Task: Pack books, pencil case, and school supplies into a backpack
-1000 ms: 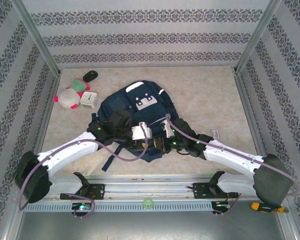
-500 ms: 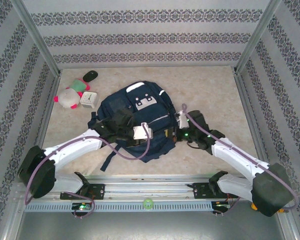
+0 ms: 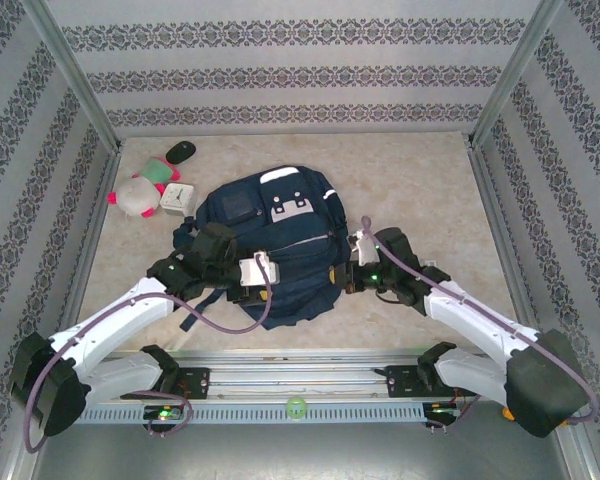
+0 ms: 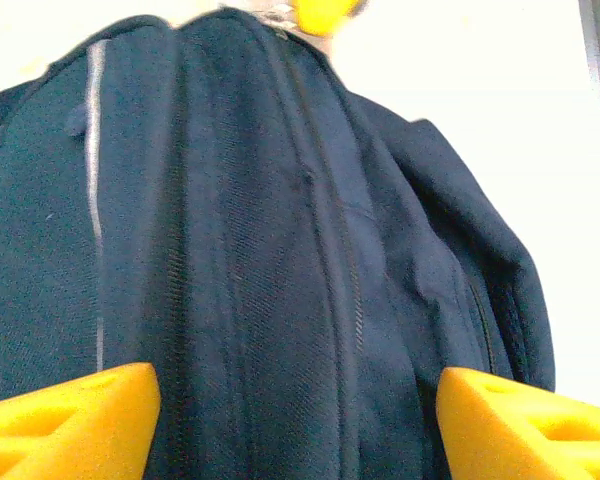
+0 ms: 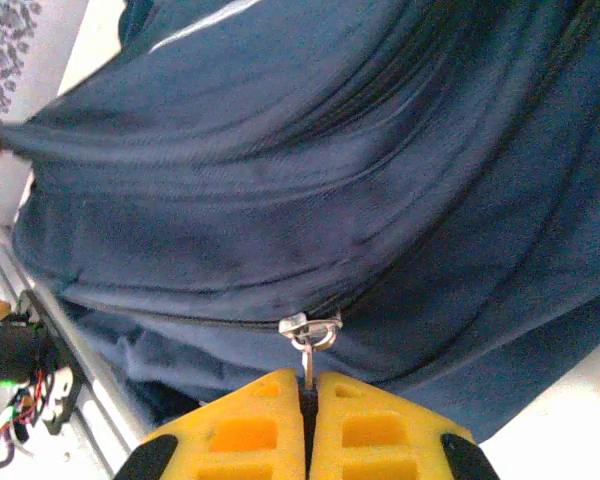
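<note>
- Now the left arm sits further left along the backpack point(image 3: 285, 230) than half a second ago.
- Left gripper point(image 4: 290, 390): fingers wide apart, gripping nothing, backpack fabric just ahead.
- Right gripper point(image 5: 308, 380): pinched on the zipper pull point(image 5: 307, 340) at the backpack's right edge.
- One backpack, mid-table.
- One plush toy point(image 3: 133, 197) and one clock point(image 3: 179, 199), far left.

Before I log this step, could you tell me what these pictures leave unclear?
Top view: backpack contents, hidden by fabric.
Left wrist view: yellow object, cut by the top edge.
Top view: far dark item, too small to name.
Right wrist view: zip pull tip, hidden inside the right gripper.
</note>
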Robot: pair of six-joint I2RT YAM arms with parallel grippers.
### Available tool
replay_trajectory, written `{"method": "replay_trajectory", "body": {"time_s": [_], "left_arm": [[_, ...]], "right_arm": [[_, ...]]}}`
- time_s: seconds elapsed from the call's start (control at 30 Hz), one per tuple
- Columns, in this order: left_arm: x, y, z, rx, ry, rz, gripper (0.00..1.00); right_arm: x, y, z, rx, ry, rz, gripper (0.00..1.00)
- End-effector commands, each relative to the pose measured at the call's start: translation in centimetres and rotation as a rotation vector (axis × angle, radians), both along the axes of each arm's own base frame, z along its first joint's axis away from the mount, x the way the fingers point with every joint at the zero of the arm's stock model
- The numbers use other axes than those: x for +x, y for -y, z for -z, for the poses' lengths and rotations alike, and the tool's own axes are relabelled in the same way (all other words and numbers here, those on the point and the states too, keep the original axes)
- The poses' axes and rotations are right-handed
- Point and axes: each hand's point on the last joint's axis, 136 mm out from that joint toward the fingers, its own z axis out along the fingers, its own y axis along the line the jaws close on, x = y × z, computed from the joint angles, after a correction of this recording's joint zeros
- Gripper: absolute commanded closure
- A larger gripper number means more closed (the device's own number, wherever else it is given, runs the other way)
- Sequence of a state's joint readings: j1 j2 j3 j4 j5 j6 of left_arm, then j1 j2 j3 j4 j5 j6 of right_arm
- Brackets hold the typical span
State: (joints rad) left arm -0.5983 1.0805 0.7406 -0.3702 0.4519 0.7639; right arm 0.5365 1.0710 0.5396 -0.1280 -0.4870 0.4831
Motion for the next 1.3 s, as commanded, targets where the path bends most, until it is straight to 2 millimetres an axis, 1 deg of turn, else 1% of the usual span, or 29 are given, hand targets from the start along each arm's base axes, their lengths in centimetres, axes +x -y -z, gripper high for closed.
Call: {"method": "replay_trajectory", "body": {"time_s": [0.0, 0.07, 0.17, 0.3, 0.33, 0.4, 0.43, 0.5, 0.53, 0.57, 0.6, 0.67, 0.7, 0.83, 0.9, 1.0, 1.07, 1.13, 1.2, 1.27], "left_arm": [[0.6, 2.4, -2.6, -0.074, 0.004, -0.078, 0.22], [1.0, 4.7, -2.7, -0.077, 0.039, -0.087, 0.2], [2.9, 7.5, -2.6, -0.105, 0.054, -0.14, 0.2], [4.2, 9.9, -1.4, -0.093, 0.057, -0.12, 0.23], [4.5, 10.2, -0.9, -0.088, 0.059, -0.117, 0.28], [4.6, 10.6, -0.3, -0.08, 0.061, -0.094, 0.42], [4.3, 10.7, -0.1, -0.082, 0.053, -0.082, 0.51], [2.7, 10.6, 0.7, -0.062, 0.027, 0.002, 0.75], [1.6, 10.2, 1.0, -0.049, 0.021, 0.05, 0.84], [0.7, 9.8, 1.0, -0.044, 0.018, 0.092, 0.9], [-0.3, 9.4, 1.4, -0.028, -0.002, 0.131, 0.94], [-2.1, 8.5, 0.8, -0.042, -0.021, 0.208, 1.0], [-2.6, 8.3, 0.4, -0.058, -0.025, 0.225, 1.0], [-5.7, 7.9, -2.0, -0.14, -0.038, 0.361, 1.0], [-6.7, 7.7, -2.5, -0.142, -0.046, 0.412, 1.0], [-8.1, 7.0, -2.4, -0.112, -0.057, 0.488, 1.0], [-8.6, 7.0, -2.7, -0.135, -0.041, 0.515, 1.0], [-8.9, 6.8, -2.7, -0.139, -0.047, 0.513, 1.0], [-9.1, 6.2, -2.3, -0.103, -0.04, 0.516, 1.0], [-9.0, 5.6, -2.1, -0.083, -0.013, 0.502, 1.0]], "right_arm": [[-0.5, -0.4, -0.6, 0.011, 0.029, 0.026, 1.0], [-0.6, -0.3, -0.9, 0.013, 0.038, 0.034, 1.0], [-0.5, -0.4, -1.1, 0.015, 0.044, 0.032, 1.0], [-0.5, -0.6, -1.6, 0.019, 0.05, 0.023, 1.0], [-0.5, -0.6, -1.7, 0.022, 0.053, 0.021, 1.0], [-0.3, -0.6, -1.9, 0.023, 0.06, 0.023, 1.0], [-0.2, -0.4, -2.0, 0.024, 0.064, 0.028, 1.0], [0.4, 0.3, -2.0, 0.024, 0.071, 0.048, 1.0], [1.0, 1.0, -2.0, 0.026, 0.075, 0.066, 1.0], [1.8, 1.9, -1.8, 0.027, 0.076, 0.096, 1.0], [2.5, 2.8, -1.7, 0.033, 0.073, 0.122, 1.0], [4.2, 4.8, -1.7, 0.042, 0.07, 0.172, 1.0], [5.0, 5.5, -1.6, 0.041, 0.072, 0.19, 1.0], [8.6, 8.2, -1.2, 0.023, 0.062, 0.258, 1.0], [10.6, 8.9, -1.0, 0.026, 0.062, 0.276, 1.0], [13.7, 9.6, -0.9, 0.029, 0.075, 0.294, 1.0], [15.8, 10.4, -0.5, 0.012, 0.073, 0.323, 1.0], [17.4, 11.4, -0.1, -0.016, 0.078, 0.359, 1.0], [18.4, 12.4, 0.2, -0.037, 0.082, 0.389, 1.0], [18.8, 13.0, 0.2, -0.052, 0.09, 0.398, 1.0]]}}
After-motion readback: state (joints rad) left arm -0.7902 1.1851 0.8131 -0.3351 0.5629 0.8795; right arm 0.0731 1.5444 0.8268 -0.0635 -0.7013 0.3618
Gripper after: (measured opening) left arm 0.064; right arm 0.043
